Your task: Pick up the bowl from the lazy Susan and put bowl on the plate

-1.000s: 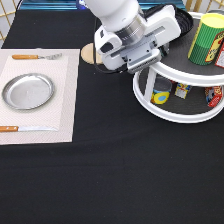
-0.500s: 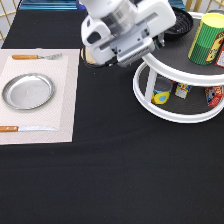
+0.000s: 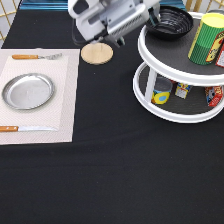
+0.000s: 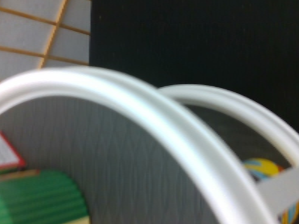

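Hanging at the exterior view's top, the end effector [image 3: 156, 19] sits right against the near edge of the bowl [image 3: 171, 21]; its fingers are spread. The bowl rests on the upper tier of the lazy Susan [image 3: 172, 67], beside a green can [image 3: 209, 39]. Well off to the lazy Susan's left, the plate [image 3: 28, 91] lies bare on a placemat [image 3: 65, 107] on the desk [image 3: 125, 175].

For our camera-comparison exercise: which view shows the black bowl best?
The exterior view. There the bowl sits whole on the lazy Susan's upper tier, with the gripper at its rim and the plate bare. The wrist view shows the turntable and some groceries, not the bowl.
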Robot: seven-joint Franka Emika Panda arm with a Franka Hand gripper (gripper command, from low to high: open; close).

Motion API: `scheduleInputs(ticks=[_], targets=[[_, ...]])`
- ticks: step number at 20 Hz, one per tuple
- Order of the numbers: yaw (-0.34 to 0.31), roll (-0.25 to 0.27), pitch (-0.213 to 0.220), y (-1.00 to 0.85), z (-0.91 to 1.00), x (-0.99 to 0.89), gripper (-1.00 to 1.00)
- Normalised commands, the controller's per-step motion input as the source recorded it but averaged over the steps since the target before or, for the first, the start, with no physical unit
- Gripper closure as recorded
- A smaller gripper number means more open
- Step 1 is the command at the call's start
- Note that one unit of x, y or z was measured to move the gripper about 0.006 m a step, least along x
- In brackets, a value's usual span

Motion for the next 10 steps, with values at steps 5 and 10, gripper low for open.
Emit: scheduleInputs(ticks=[5, 10], targets=[[0.0, -0.049, -0.133, 0.0, 0.0, -1.0, -1.0], [0.0, -0.039, -0.152, 0.0, -0.04, -1.0, -1.0]])
